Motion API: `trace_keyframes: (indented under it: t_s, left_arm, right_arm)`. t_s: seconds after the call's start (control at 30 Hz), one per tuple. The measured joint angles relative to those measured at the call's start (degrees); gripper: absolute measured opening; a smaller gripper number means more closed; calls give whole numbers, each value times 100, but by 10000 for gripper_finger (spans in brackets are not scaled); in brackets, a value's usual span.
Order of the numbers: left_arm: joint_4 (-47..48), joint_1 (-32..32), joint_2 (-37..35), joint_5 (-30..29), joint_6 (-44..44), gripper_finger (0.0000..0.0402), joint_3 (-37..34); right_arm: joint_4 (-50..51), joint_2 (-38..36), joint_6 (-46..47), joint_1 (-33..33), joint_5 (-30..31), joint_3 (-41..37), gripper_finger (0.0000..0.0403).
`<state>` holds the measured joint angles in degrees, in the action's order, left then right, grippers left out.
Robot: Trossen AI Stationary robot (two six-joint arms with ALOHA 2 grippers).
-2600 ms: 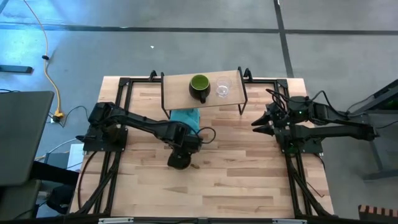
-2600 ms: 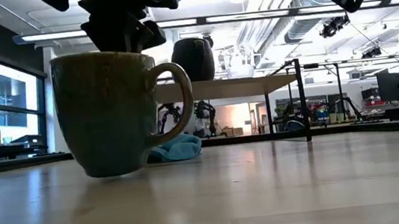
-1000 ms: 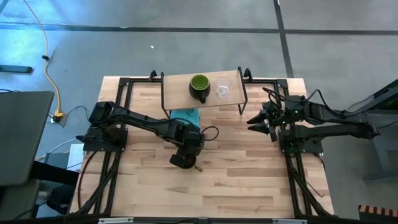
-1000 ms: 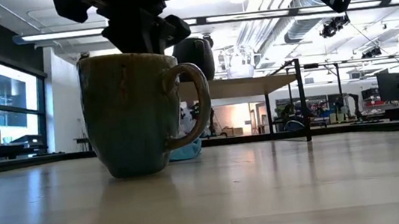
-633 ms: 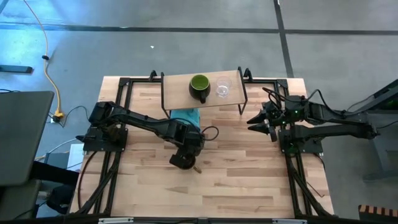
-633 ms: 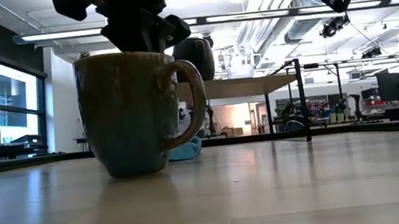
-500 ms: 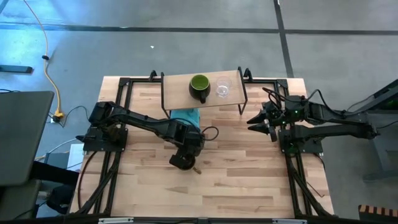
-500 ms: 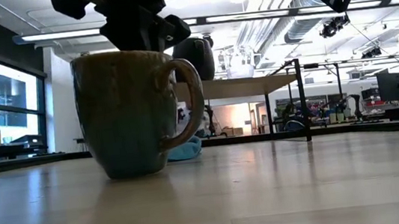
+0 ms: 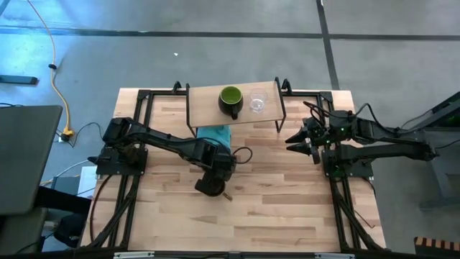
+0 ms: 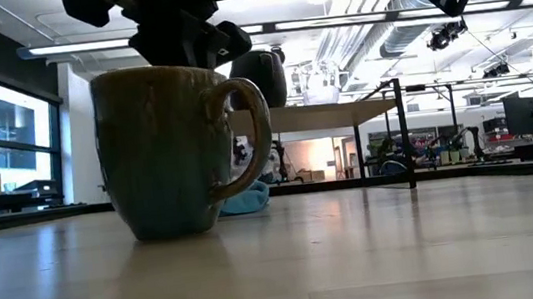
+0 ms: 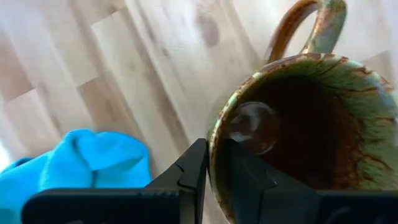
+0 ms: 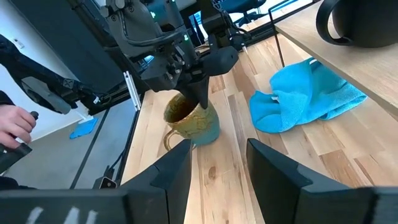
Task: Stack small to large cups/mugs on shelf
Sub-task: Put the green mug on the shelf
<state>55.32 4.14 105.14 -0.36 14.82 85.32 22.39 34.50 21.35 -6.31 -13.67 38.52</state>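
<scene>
The larger brown mug (image 10: 161, 151) stands upright on the table's planks, near the middle, with my left gripper (image 11: 215, 148) shut on its rim. It also shows in the high view (image 9: 210, 186) and the right wrist view (image 12: 193, 118). The green-lined dark mug (image 9: 231, 101) and the clear glass cup (image 9: 257, 101) stand side by side on the shelf (image 9: 205, 108) at the far edge. My right gripper (image 12: 217, 174) is open and empty, hovering at the table's right, beside the shelf's right end (image 9: 291, 144). My left gripper holds the brown mug by its rim (image 11: 214, 134), about a quarter turn round from the handle (image 11: 311, 25). One finger (image 11: 245, 177) is inside the mug and one (image 11: 194, 168) outside. The fingers come from above, pointing down. The mug stands upright with its base (image 10: 170, 226) on the table.
A teal cloth (image 9: 214, 134) lies crumpled on the table under the shelf's near edge, just beyond the brown mug. The shelf's black legs (image 10: 404, 134) stand at the far side. A person's hand (image 12: 12, 130) shows beyond the table's left.
My left gripper has shifted the brown mug a little toward the table's right. The mug has stayed upright with its base on the table, and the hold on the rim has not changed.
</scene>
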Motion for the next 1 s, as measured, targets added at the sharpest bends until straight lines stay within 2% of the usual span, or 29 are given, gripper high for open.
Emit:
trace_keyframes:
  t_s: [0.27,0.47,0.7,0.83,1.0]
  left_arm:
    - [-199,0,2,-526,-10,47,0]
    - [-287,2,2,-588,-30,47,0]
    - [-306,-7,2,-271,-190,47,0]
    - [-307,-7,2,111,-329,47,0]
    - [-306,-2,2,149,-294,47,0]
  right_arm:
    - [0,0,-186,-2,2,0,144]
    - [0,0,-230,-1,2,0,144]
    - [20,0,-234,-1,2,0,144]
    - [66,0,-234,-2,2,-1,144]
    - [63,0,-234,-2,2,0,144]
